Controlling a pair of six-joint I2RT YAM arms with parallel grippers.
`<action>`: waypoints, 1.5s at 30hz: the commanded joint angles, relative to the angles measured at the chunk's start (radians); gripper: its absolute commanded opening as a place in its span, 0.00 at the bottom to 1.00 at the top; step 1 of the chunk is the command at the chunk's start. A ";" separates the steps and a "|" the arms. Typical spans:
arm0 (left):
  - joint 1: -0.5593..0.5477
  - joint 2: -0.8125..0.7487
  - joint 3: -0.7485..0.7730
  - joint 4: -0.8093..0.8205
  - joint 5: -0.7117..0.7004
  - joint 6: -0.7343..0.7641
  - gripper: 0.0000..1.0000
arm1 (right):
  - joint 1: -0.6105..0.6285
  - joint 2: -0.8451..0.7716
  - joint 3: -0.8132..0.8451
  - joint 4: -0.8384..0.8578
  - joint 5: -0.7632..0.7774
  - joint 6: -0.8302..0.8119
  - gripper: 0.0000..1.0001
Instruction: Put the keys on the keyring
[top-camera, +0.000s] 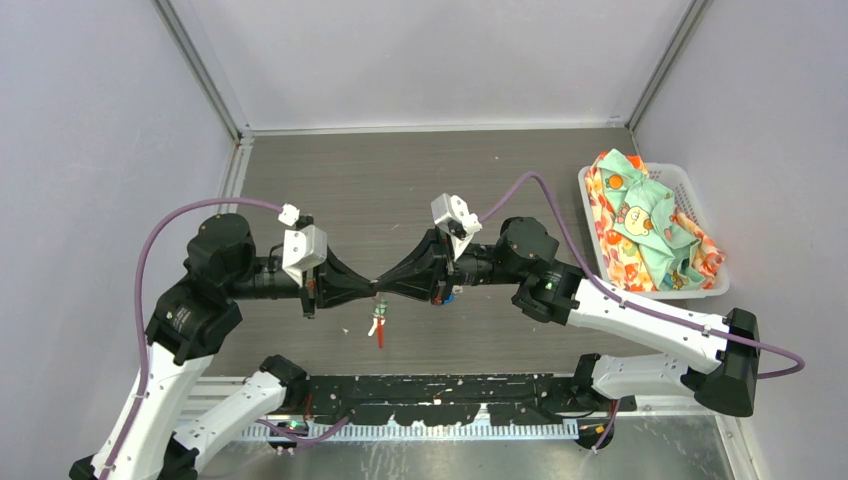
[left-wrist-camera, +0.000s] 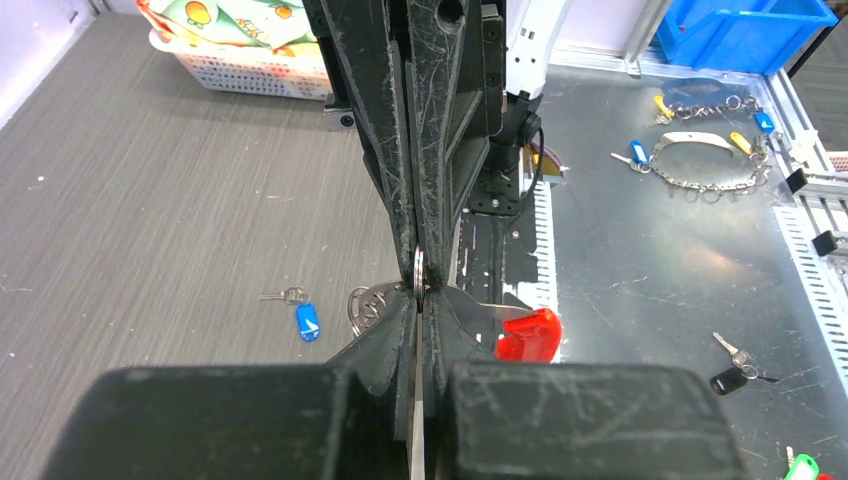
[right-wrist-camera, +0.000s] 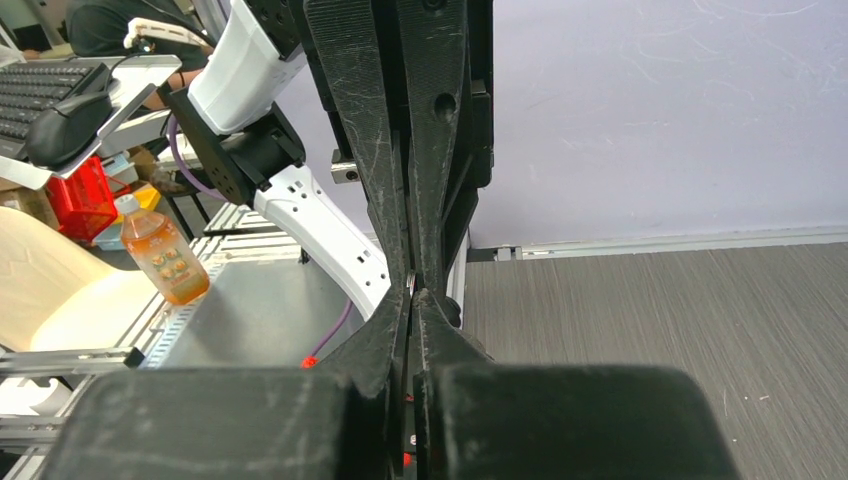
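Observation:
Both grippers meet tip to tip above the middle of the table. My left gripper (top-camera: 371, 289) (left-wrist-camera: 420, 303) is shut on the silver ring (left-wrist-camera: 420, 272) of the keyring. From the other side my right gripper (top-camera: 389, 286) (right-wrist-camera: 413, 296) pinches the same ring, with only a hairline gap between its fingers. Below the tips hang the keyring's red part (top-camera: 380, 336) (left-wrist-camera: 528, 335) and a green-headed key (top-camera: 375, 319). A blue-headed key (left-wrist-camera: 307, 321) lies flat on the table under the grippers, with a small silver key (left-wrist-camera: 285, 296) beside it.
A white basket (top-camera: 700, 215) of patterned cloth stands at the right side. On the metal ledge near the arm bases lie a chain with more keys (left-wrist-camera: 700, 170), a black-headed key (left-wrist-camera: 735, 378) and a blue bin (left-wrist-camera: 740, 30).

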 joint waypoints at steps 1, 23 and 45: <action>-0.002 0.005 0.007 0.064 -0.002 0.056 0.00 | 0.007 -0.013 0.009 0.047 -0.008 0.011 0.03; -0.002 -0.012 -0.017 0.106 -0.088 -0.065 0.01 | 0.007 -0.008 0.017 0.075 -0.007 0.026 0.01; -0.002 -0.029 0.037 -0.150 -0.015 0.829 0.00 | 0.007 -0.210 0.039 -0.300 0.155 -0.193 0.44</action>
